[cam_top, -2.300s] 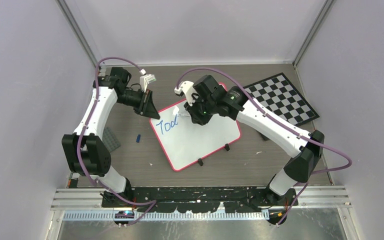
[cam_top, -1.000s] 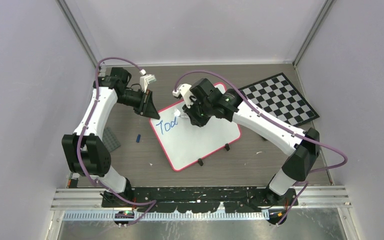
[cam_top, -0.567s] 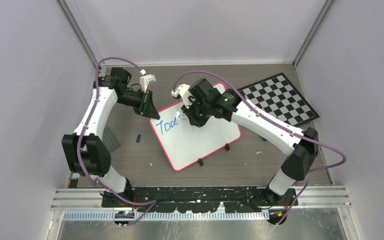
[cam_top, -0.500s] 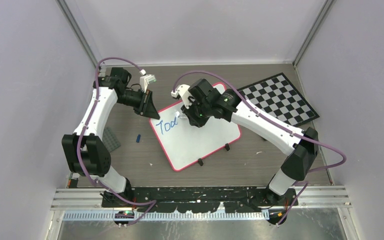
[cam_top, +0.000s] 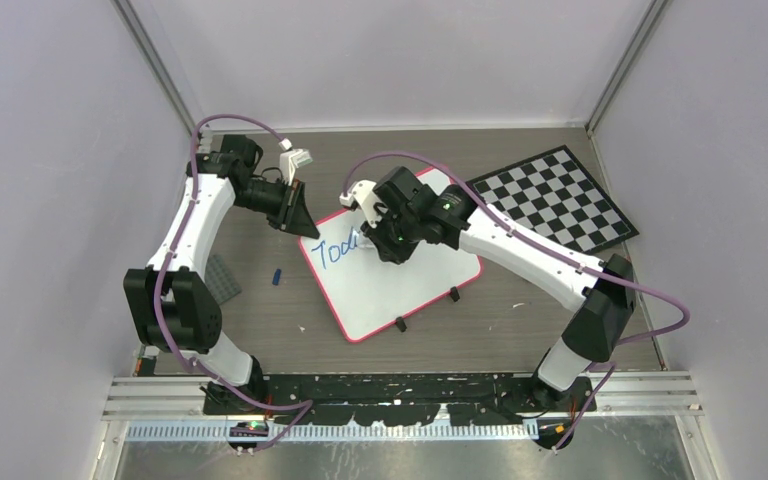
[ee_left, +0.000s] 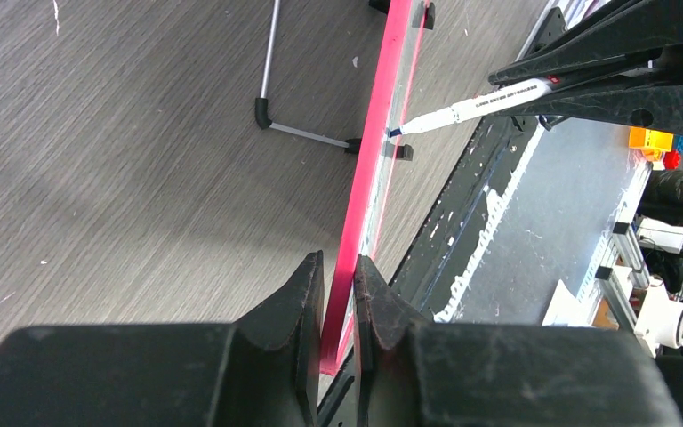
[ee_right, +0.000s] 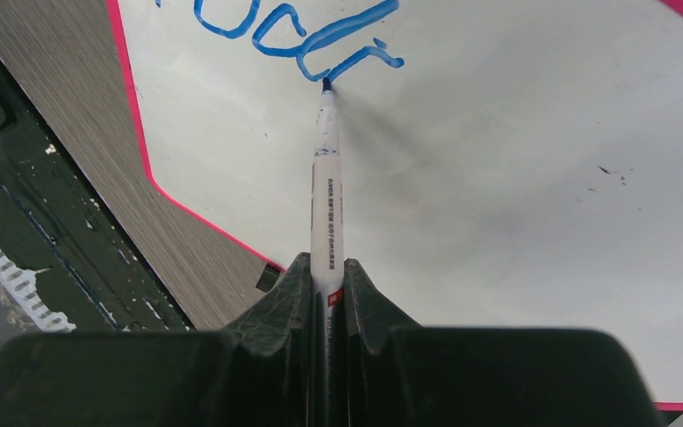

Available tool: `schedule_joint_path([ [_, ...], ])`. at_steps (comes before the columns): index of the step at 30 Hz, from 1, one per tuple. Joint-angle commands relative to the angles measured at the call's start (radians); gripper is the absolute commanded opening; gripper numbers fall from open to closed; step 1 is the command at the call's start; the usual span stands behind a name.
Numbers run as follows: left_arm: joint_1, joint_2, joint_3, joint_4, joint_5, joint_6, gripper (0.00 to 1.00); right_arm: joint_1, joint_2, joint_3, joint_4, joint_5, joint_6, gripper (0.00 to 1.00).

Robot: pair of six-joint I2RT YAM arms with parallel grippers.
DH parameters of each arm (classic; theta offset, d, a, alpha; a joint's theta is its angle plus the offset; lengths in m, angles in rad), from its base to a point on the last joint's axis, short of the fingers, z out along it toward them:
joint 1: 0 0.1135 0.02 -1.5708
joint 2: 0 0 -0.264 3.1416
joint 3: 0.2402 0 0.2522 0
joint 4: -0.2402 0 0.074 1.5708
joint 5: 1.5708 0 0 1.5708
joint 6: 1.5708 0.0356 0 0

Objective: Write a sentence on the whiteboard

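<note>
- The whiteboard lay in the middle of the top view on the grey wood-grain tabletop, turned at a slant between the two arms.
- It was a white rectangle with rounded corners and a thin pink-red frame. Two small black clip feet sat on its lower right edge.
- A few small dark specks marked its surface at the right of the right wrist view.
- In the left wrist view the board showed edge-on as a bright pink strip running up the middle of the frame.
- The left gripper was closed on that pink edge, at the board's upper left corner in the top view.
- The right gripper was clamped on a white marker, over the upper part of the board in the top view.
- The marker's dark tip touched the board at the end of the last blue stroke.
- The blue writing near the board's upper left corner read "Tod", followed by one more letter I could not make out.
- Small dark print ran along the marker's barrel, too fine to read.
- A black-and-white checkerboard lay at the upper right, just beside the board.
</note>
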Motion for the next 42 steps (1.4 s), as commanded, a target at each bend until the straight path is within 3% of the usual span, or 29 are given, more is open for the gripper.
schedule_joint_path([
  [1, -0.022, -0.004, -0.021, 0.036, -0.073, -0.005, 0.0, -0.001, -0.037, -0.009, 0.015, 0.033, -0.014, 0.0],
  [28, -0.026, 0.005, -0.018, 0.038, -0.077, -0.007, 0.0, -0.053, 0.001, 0.101, -0.001, 0.06, -0.047, 0.0],
  [42, -0.027, 0.006, -0.021, 0.04, -0.078, -0.006, 0.0, -0.05, -0.022, 0.028, -0.005, 0.017, -0.026, 0.0],
])
